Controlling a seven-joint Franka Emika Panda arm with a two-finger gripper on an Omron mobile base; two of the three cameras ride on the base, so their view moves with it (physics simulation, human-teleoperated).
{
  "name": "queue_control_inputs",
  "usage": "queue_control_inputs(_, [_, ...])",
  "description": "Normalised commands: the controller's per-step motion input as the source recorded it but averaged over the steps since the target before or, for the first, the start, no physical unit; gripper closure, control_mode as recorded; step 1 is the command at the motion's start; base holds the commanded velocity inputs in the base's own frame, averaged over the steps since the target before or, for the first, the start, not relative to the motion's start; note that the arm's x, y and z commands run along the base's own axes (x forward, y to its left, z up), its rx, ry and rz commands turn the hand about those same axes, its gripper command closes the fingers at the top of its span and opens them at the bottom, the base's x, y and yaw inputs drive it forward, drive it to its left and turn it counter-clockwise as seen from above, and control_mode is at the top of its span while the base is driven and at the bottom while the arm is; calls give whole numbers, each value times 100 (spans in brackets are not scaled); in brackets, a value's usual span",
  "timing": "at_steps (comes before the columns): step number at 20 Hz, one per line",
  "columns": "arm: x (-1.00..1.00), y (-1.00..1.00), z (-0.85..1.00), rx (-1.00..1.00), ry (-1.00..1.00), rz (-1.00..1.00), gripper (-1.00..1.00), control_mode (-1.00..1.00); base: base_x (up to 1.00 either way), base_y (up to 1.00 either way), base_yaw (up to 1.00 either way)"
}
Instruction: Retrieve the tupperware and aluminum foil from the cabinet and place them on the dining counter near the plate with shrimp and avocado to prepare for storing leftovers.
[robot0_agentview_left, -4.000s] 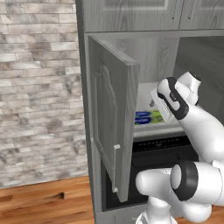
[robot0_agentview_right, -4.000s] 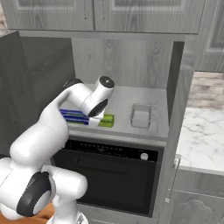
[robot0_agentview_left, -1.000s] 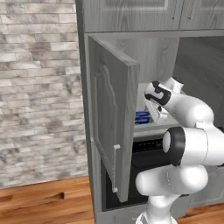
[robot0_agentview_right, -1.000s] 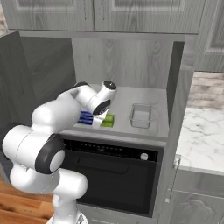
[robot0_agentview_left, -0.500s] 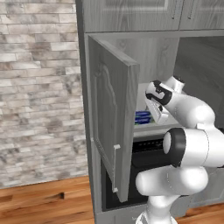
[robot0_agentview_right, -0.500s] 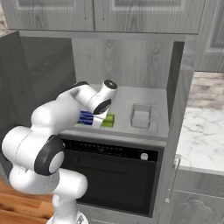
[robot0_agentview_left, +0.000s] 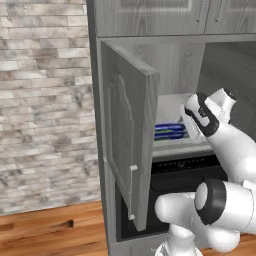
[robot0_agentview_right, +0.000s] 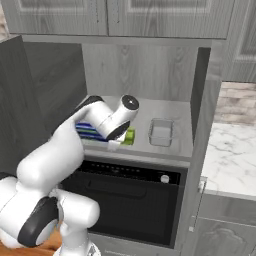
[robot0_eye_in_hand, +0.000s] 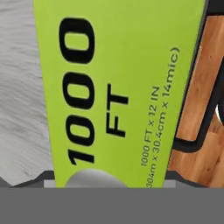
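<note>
The aluminum foil lies on the cabinet shelf, a dark-blue box with a green end. In the left base view the aluminum foil shows as blue stripes behind the open door. My gripper is down over the green end and shut on the box. The green face of the aluminum foil, with black lettering, sits right against the hand camera and hides the fingertips. The tupperware stands apart on the shelf, to the right of the foil. The plate with shrimp and avocado is out of view.
The cabinet door hangs open on the left, close to my arm. A black oven front sits under the shelf. A marble counter top lies to the right, past the cabinet's side wall.
Over the last second the hand has shifted and turned over the foil box. Four seconds ago the arm was bent almost as it is now.
</note>
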Motion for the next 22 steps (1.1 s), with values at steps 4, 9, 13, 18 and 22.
queue_control_inputs(4, [-100,-17,27,0,-9,-1,100,-100,0,0,0])
queue_control_inputs(9, [-100,-17,35,0,0,-1,100,-100,0,0,0])
queue_control_inputs(13, [-83,-5,39,0,0,0,100,-100,0,0,0])
queue_control_inputs(18, [-14,-1,17,0,0,0,100,-100,0,0,0])
queue_control_inputs(22, [3,0,1,0,1,0,100,-100,0,0,0])
